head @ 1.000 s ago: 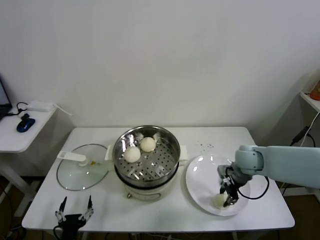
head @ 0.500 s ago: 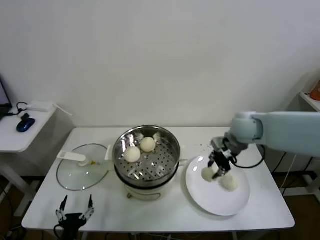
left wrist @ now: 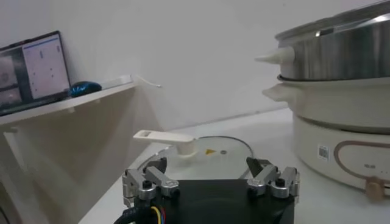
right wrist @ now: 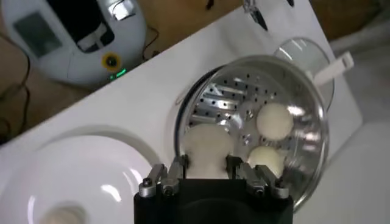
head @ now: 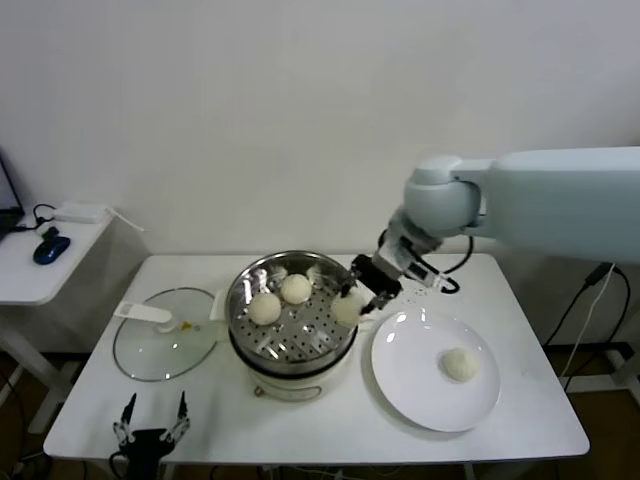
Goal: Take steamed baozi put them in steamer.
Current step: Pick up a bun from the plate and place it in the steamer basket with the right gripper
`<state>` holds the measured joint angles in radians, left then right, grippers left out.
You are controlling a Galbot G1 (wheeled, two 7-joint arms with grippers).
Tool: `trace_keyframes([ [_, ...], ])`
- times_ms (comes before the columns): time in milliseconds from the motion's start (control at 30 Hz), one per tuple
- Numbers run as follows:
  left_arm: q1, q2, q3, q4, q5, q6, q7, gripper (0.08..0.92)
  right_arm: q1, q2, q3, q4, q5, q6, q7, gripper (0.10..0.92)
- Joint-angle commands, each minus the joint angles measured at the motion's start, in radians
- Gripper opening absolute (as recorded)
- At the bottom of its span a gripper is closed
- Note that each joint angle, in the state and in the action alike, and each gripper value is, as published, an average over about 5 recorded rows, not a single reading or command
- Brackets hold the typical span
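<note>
Right wrist view: baozi (right wrist: 206, 143) base hidden

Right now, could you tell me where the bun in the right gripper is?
In the head view, the held bun hangs over the steamer's right rim, beside the white plate.

You get even, bright indoor light from overhead in the head view, with only soft shadows under the steamer (head: 292, 318) and the white plate (head: 436, 371) on the worktop (head: 330, 425). Glare streaks the plate's rim and the steamer's polished wall. In the right wrist view the steamer's metal tray (right wrist: 244, 115) throws sharp highlights, and the plate (right wrist: 67, 176) looks washed out. In the left wrist view the near claw (left wrist: 210, 182) looks soft, and the laptop screen (left wrist: 31, 70) glows.
</note>
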<state>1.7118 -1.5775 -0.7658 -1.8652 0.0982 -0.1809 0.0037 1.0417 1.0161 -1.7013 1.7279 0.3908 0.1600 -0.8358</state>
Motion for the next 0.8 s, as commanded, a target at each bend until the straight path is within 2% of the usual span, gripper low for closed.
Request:
trace_keyframes([
  [33, 0.000, 0.002, 0.001, -0.001, -0.001, 0.000, -0.001, 0.823, -0.153, 0.225, 0.072, -0.079, -0.265, 0.154, 0.058, 0.471],
  [433, -0.005, 0.011, -0.011, 0.006, -0.006, -0.001, -0.002, 0.823, -0.347, 0.397, 0.090, -0.351, -0.312, 0.192, 0.093, 0.475],
  [800, -0.009, 0.007, -0.008, 0.011, -0.005, -0.002, -0.001, 0.823, -0.336, 0.421, 0.058, -0.392, -0.262, 0.233, 0.091, 0.493],
])
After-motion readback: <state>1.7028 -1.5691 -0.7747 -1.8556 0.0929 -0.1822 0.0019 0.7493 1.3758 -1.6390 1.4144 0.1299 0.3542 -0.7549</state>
